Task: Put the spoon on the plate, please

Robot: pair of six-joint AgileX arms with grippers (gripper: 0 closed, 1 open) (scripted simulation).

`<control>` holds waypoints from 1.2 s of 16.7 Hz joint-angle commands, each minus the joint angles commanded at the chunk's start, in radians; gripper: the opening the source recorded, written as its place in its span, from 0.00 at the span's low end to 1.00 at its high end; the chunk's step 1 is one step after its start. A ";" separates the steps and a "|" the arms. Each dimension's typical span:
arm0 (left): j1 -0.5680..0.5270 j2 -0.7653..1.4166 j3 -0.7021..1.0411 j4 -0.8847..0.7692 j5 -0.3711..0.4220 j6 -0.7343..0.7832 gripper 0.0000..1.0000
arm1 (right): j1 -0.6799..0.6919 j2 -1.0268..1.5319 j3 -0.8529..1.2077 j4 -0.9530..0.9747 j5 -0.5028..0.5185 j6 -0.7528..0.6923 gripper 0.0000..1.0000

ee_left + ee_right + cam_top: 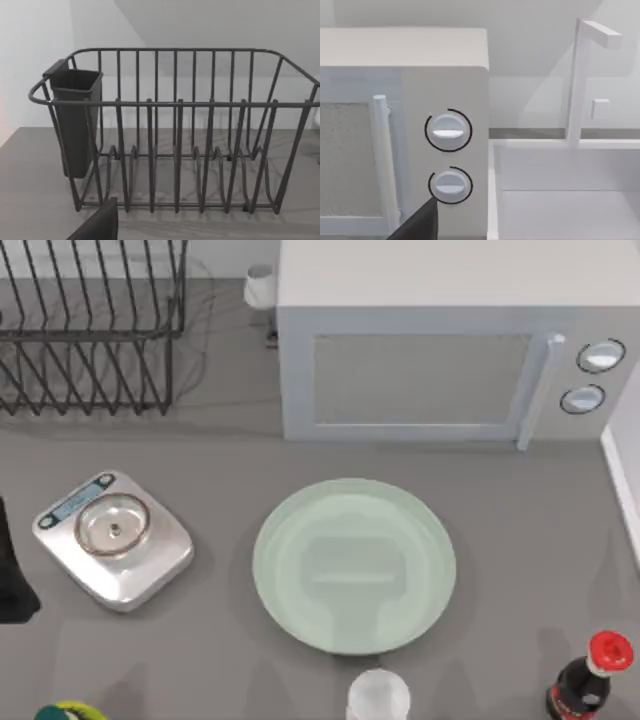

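I can't tell either pincer's state. The large round pale-green glossy plate (354, 565) sits bare mid-tabletop; risk: I mistake the silver scale's dish (113, 525) for it.

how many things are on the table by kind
plate: 1
scale: 1
bottle: 1
microwave: 1
dish rack: 1
white cup-like item at the near edge: 1
yellow-green item at the near left edge, cut off: 1
total: 7
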 joint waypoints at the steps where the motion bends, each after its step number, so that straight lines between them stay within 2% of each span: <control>1: 0.000 0.000 0.000 0.000 0.000 0.000 1.00 | 0.000 0.000 0.000 0.000 0.000 0.000 1.00; 4: 0.009 0.031 0.030 -0.023 -0.001 0.014 1.00 | 0.000 0.000 0.000 0.000 0.000 0.000 1.00; 8: 0.056 0.223 0.192 -0.151 -0.002 0.093 1.00 | 0.000 0.000 0.000 0.000 0.000 0.000 1.00; 20: 0.277 1.344 0.943 -0.804 0.004 0.465 1.00 | 0.000 0.000 0.000 0.000 0.000 0.000 1.00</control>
